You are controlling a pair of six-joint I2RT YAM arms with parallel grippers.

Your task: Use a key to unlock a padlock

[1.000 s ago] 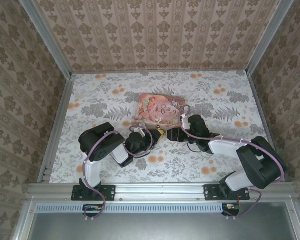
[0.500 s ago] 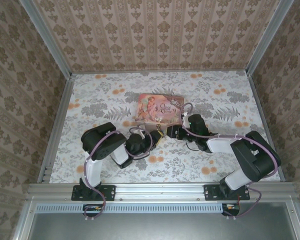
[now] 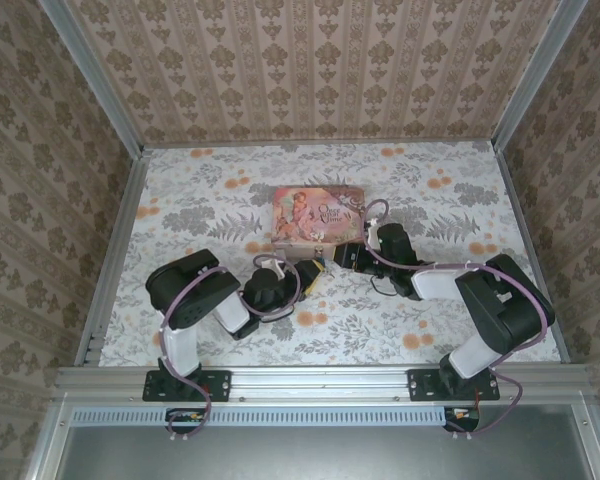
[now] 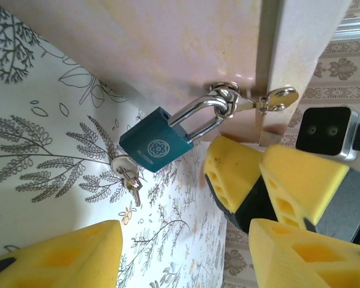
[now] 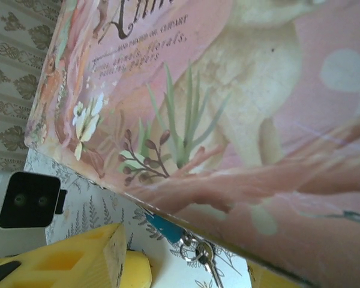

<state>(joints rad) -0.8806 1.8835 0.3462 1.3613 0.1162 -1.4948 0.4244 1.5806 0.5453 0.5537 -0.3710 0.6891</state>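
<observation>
The teal padlock hangs by its silver shackle from the hasp on the front of the pink picture tin. The key sits in the lock's bottom end, with a ring and a second key dangling from it. My left gripper is open just short of the lock, nothing between its yellow pads. My right gripper is also open, low against the tin's front edge, where the padlock and keys peek from under the lid. Its yellow fingers are beside the lock.
The tin's pink lid looms close over the right wrist. Both grippers meet tip to tip in front of the tin on the floral table. Patterned walls and metal rails enclose the table.
The tin has turned slightly to lie squarer. The right gripper has edged up toward the tin's front. The left arm's elbow has swung left and lower while its gripper stays by the lock.
</observation>
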